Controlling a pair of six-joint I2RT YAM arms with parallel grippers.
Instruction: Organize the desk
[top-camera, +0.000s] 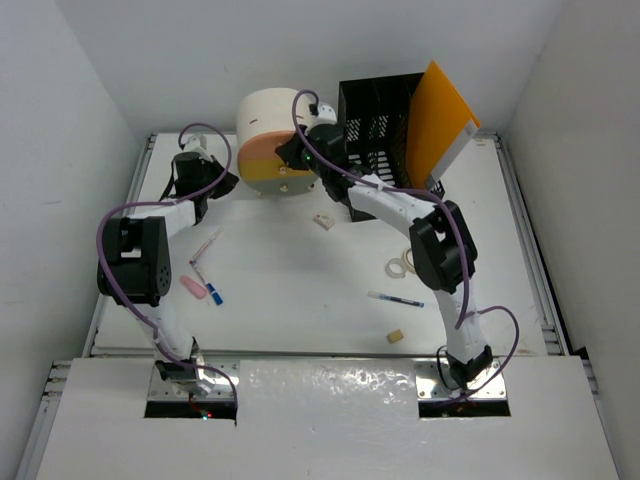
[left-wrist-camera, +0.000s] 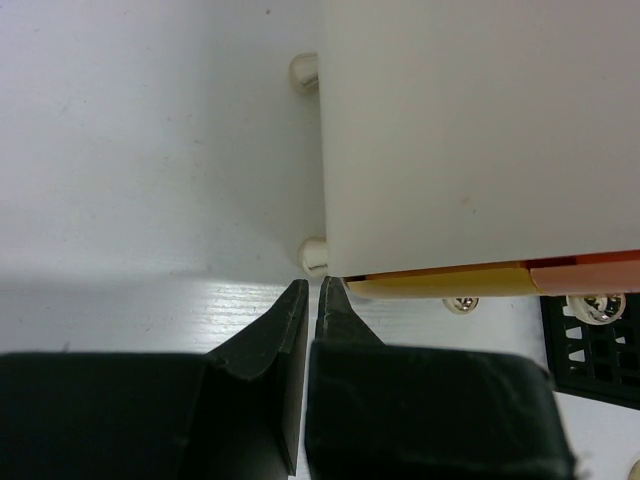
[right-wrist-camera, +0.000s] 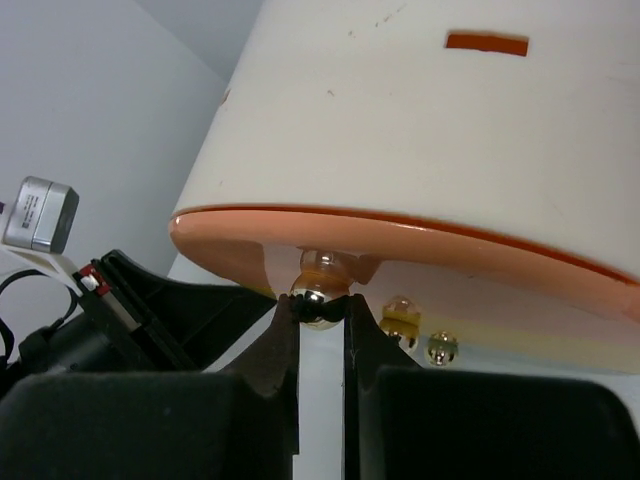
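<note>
The white counter (top-camera: 300, 290) lies flat under both arms. At its far edge sits a smooth cream round container (top-camera: 268, 118) with an orange rim (top-camera: 262, 170); I cannot see its contents. In the far right corner, a black lattice crate (top-camera: 372, 120) holds an orange board (top-camera: 440, 112). Only the right wrist view shows the right jaws pinched on a shiny ball knob (right-wrist-camera: 320, 298) under that rim. The left jaws are closed and empty, beside a cream peg (left-wrist-camera: 313, 255).

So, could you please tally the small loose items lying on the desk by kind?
Pens: 3
Small blocks: 3
Tape rings: 2
Total: 8
</note>
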